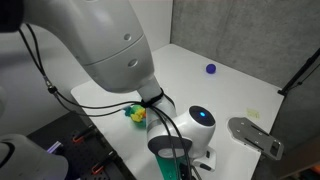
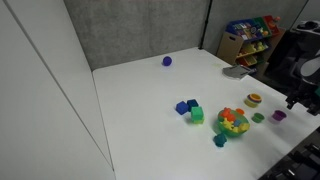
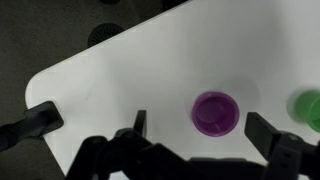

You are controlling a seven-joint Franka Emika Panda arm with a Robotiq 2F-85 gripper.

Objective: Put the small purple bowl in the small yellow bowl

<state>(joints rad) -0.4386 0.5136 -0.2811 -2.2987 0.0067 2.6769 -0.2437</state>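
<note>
The small purple bowl point(image 3: 215, 112) stands upright on the white table point(image 3: 120, 70). In the wrist view it lies between the two fingers of my gripper point(image 3: 203, 128) and a little ahead of them. The gripper is open and empty, above the bowl. In an exterior view the purple bowl point(image 2: 279, 115) is near the table's right end, with my arm point(image 2: 305, 85) over it. The small yellow bowl point(image 2: 253, 99) stands upright to its left, farther back. The yellow bowl is out of the wrist view.
A small green cup point(image 2: 258, 117) stands between the two bowls and shows at the wrist view's edge point(image 3: 308, 108). A heap of colourful toys point(image 2: 233, 121), blue blocks point(image 2: 185, 106), a green block point(image 2: 197, 114) and a dark blue-purple ball point(image 2: 167, 61) lie on the table. The table edge point(image 3: 60, 85) is close.
</note>
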